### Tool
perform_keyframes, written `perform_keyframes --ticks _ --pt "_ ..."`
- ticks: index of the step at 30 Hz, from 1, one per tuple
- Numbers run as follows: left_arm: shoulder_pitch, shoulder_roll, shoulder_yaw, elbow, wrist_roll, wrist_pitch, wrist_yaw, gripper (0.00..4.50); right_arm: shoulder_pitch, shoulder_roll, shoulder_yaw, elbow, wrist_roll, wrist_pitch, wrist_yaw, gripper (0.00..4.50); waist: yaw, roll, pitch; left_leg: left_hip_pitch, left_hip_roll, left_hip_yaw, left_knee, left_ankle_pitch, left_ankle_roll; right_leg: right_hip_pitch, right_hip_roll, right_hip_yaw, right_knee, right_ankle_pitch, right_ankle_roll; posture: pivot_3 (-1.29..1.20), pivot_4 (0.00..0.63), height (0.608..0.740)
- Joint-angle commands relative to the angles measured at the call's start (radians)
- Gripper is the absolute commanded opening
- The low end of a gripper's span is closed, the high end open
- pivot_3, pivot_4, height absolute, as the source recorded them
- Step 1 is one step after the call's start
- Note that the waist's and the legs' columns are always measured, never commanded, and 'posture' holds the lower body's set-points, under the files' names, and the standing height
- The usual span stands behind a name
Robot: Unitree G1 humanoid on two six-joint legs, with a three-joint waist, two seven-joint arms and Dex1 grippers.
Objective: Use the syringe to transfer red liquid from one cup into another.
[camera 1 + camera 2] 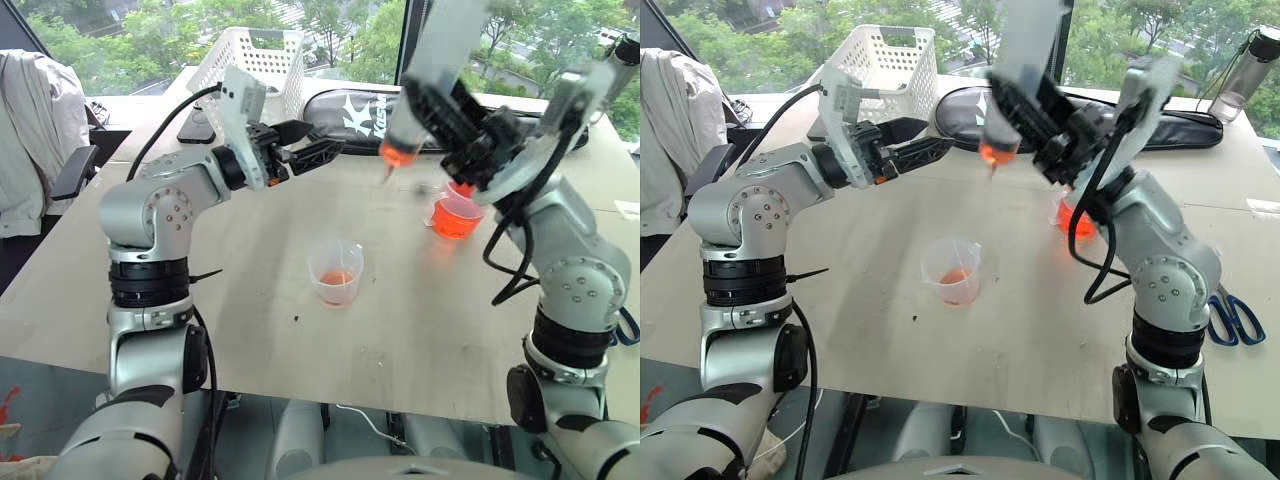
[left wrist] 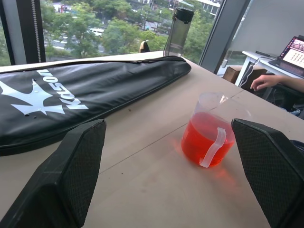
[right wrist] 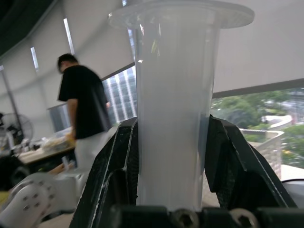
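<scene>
The right hand (image 1: 440, 105) is clamped on the barrel of the syringe (image 1: 1020, 70), fingers (image 3: 116, 166) pressing either side of the clear tube. It holds the syringe nearly upright, nozzle down, so the charge of red liquid (image 1: 997, 152) sits low at the tip and would not spill sideways. The tip hangs in the air above the counter (image 1: 420, 330), at about two o'clock from the smaller cup (image 1: 336, 272), which stands mid-counter with only a little red in its bottom; carrying over to it looks like the step in hand. The beaker (image 2: 209, 135), still well filled, stands at about three o'clock of that cup, behind the right arm. The left hand (image 1: 318, 148) is spread wide and empty, poised level at about eleven o'clock from the smaller cup, probably kept ready for the plunger.
</scene>
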Motion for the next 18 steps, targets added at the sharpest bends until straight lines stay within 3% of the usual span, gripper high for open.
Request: perform_keyframes --ticks 1,11,18 --pt "-0.023 0.043 0.011 -0.026 -0.027 -0.024 -0.048 4.28 0.060 0.002 0.066 0.003 -0.015 -0.033 0.092 1.47 -0.002 0.000 0.000 0.000 0.000 0.000 0.000 0.000 0.000 0.000 0.000 0.000 0.000 0.000 0.000 0.00 0.150 0.724" --pt "-0.015 0.130 0.031 -0.087 -0.110 0.003 -0.120 4.28 0.149 0.008 0.161 0.084 -0.042 -0.070 0.275 1.47 -0.002 0.000 0.000 0.000 0.000 0.000 0.000 0.000 0.000 0.000 0.000 0.000 0.001 0.000 0.000 0.00 0.150 0.724" --pt "-0.001 0.181 0.048 -0.137 -0.152 0.034 -0.123 4.28 0.128 0.054 0.251 0.204 -0.200 -0.181 0.333 1.47 -0.003 0.000 0.000 0.001 0.000 0.000 0.000 0.000 0.000 0.000 0.000 0.000 0.001 0.000 0.000 0.00 0.150 0.724"
